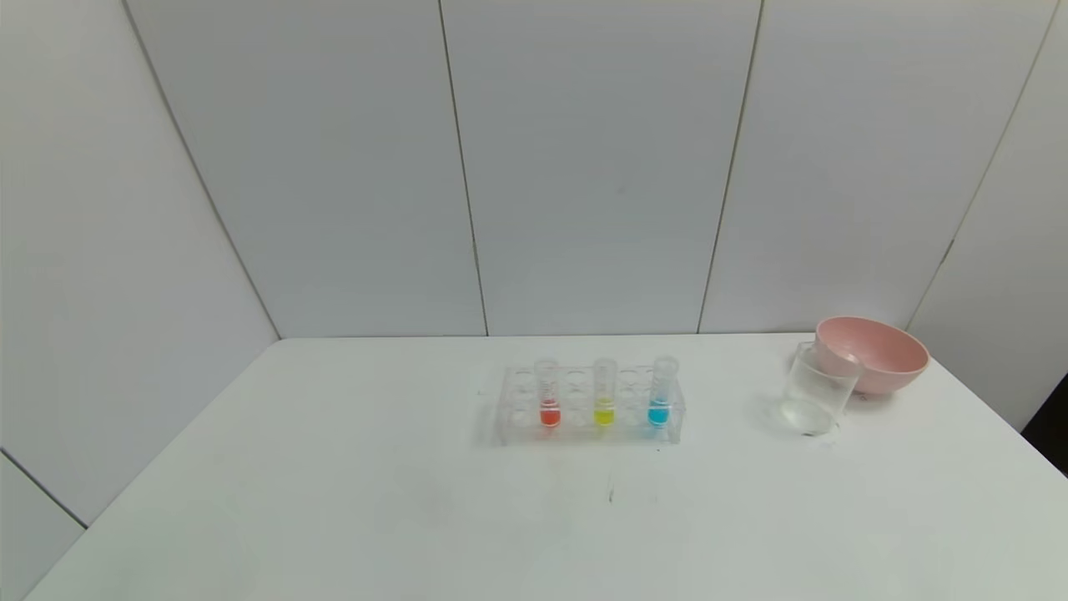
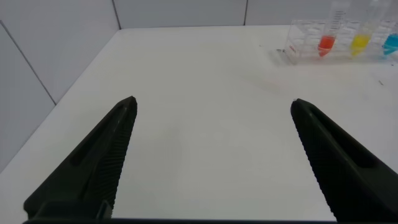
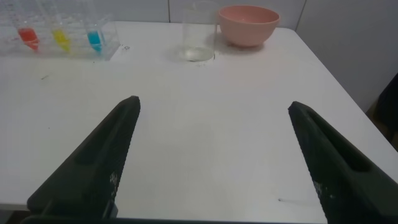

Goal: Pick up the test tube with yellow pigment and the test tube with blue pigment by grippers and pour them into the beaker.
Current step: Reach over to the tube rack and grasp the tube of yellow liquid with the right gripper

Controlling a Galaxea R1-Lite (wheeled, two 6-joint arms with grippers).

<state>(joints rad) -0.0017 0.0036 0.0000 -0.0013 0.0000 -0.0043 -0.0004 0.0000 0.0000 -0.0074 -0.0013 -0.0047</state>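
Note:
The test tube with yellow pigment stands upright in the middle of a clear rack. The test tube with blue pigment stands to its right in the same rack. The clear beaker sits on the table at the right. My left gripper hangs open over bare table, well short of the rack. My right gripper is open too, over bare table well short of the beaker. Neither gripper shows in the head view.
A red-liquid tube stands at the rack's left end. A pink bowl sits right behind the beaker, touching it. The white table ends close to the bowl on the right, and grey wall panels close off the back.

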